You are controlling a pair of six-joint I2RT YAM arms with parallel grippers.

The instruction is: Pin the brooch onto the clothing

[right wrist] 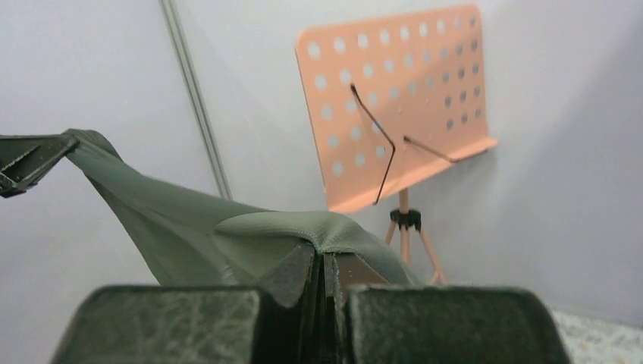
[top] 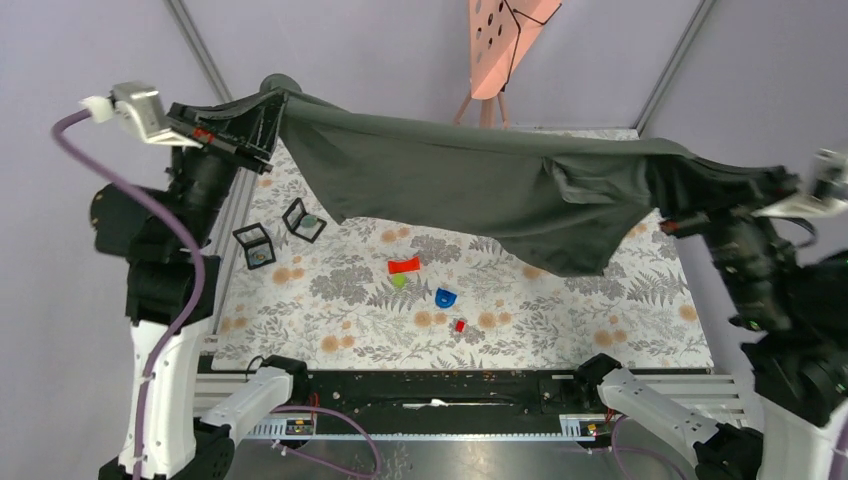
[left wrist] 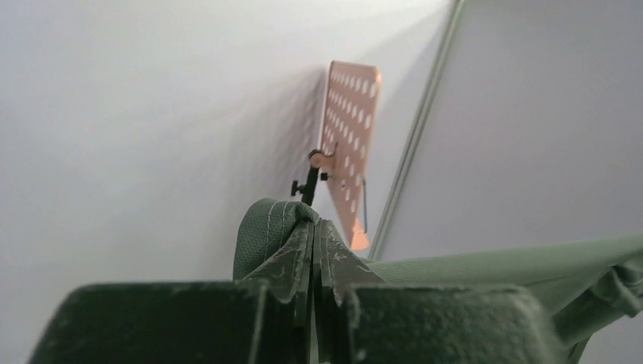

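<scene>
Holds the T-shirt point(top: 470, 170) up off the table point(top: 560, 310), stretched wide across the far half, one end pinched by each arm. Left gripper point(top: 268, 118) clamped tight on a stitched fold at the shirt's left end (wrist view shows fabric bulging up between the closed fingers point(left wrist: 292, 265)). Right gripper point(top: 692, 198) likewise closed on a seamed fold, fabric draped over the fingertips in its own view. Sags lower toward the right, with a loose flap hanging down over the tablecloth. Hides the far strip of table behind the cloth. Near the left edge, two small black framed boxes point(top: 254, 245), contents too small to read. Mid-table, little coloured pieces point(top: 404, 266) in red, green and blue, shapes unclear. Behind, an orange music stand point(top: 500, 40), top cut off in the overhead view, blurred in the left wrist view.
</scene>
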